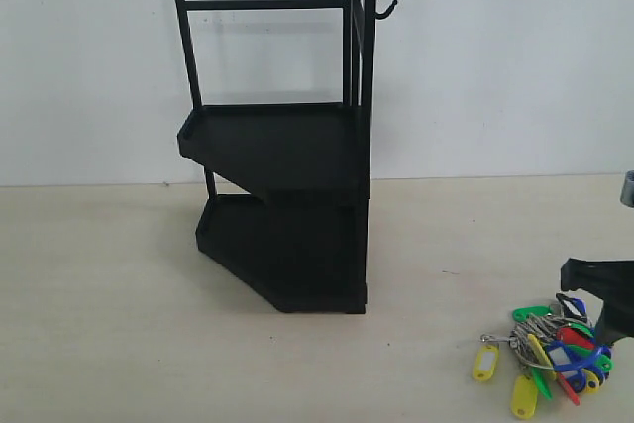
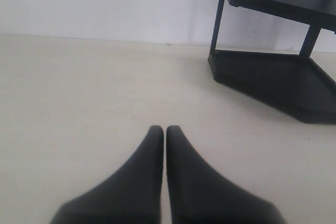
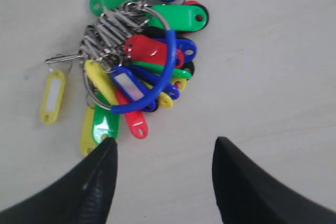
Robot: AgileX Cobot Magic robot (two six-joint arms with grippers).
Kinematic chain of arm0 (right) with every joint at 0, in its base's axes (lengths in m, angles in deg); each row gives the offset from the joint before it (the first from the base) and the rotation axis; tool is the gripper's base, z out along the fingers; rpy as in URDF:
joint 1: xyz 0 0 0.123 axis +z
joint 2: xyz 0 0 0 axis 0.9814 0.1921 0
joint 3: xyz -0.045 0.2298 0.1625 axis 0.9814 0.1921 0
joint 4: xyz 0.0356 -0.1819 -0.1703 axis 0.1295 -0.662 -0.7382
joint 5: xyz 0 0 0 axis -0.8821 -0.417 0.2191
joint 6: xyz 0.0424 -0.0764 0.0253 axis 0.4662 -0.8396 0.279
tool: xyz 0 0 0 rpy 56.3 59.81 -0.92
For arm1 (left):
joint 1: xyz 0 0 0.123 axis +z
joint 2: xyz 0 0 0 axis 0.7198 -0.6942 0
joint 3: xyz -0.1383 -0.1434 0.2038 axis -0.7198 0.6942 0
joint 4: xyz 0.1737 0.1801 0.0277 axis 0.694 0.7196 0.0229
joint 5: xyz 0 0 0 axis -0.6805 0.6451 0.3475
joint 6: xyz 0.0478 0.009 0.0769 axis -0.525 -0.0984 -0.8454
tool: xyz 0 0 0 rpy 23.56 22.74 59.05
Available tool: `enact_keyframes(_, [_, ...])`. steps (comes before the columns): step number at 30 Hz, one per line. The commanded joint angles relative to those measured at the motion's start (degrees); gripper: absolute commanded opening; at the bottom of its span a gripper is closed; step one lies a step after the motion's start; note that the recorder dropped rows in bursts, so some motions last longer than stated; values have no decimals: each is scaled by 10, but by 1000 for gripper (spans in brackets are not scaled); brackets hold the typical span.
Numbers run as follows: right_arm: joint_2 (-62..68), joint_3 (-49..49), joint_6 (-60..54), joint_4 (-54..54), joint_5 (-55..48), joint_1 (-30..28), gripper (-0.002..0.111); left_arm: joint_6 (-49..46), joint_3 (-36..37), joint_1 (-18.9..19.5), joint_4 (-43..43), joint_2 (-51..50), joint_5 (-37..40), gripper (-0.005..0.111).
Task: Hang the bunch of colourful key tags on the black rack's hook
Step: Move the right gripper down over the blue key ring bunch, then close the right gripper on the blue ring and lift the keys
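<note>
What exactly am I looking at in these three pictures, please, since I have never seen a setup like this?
This is a robot with two arms, each ending in a gripper with two black jaws. One picture is taken from a camera off the arms; the other two come from small cameras on each wrist, looking along the jaws.

On the pale table stands the black rack, a two-tier shelf stand with small hooks near its top. Towards the right lies the colourful key tag bunch: yellow, green, red and blue tags on metal rings, with a blue loop.

The right gripper has its jaws apart, with the bunch lying just beyond their tips; it holds nothing. The left gripper has its jaws together, empty, pointing over bare table with the rack's lower tiers off to one side.
</note>
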Motion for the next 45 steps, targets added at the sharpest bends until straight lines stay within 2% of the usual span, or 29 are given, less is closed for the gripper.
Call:
enact_keyframes(1, [22,-3,-14,-9,2,-24,53,-2,-1,0,3,1,-5,4])
enact_keyframes(9, [69,-3,-44,21,33,-22,53,-2,-1,0,3,1,-5,4])
enact_keyframes(24, [168,-3,-44,47,173,-22,53,-2,-1,0,3,1,-5,4])
enact_keyframes(32, [193,-3,-44,50,212,-22,52,-2,-1,0,3,1,-5,4])
enact_keyframes(33, [193,-3,-44,50,212,-22,47,-2,-1,0,3,1,-5,4])
enact_keyframes(36, [193,-3,-44,50,212,-22,14,-2,-1,0,3,1,-5,4])
enact_keyframes(38, [193,-3,-44,50,210,-22,3,-2,-1,0,3,1,-5,4])
enact_keyframes(39, [193,-3,-44,50,206,-22,0,-2,-1,0,3,1,-5,4])
enact_keyframes(45, [127,-3,-63,50,173,-22,0,-2,-1,0,3,1,-5,4])
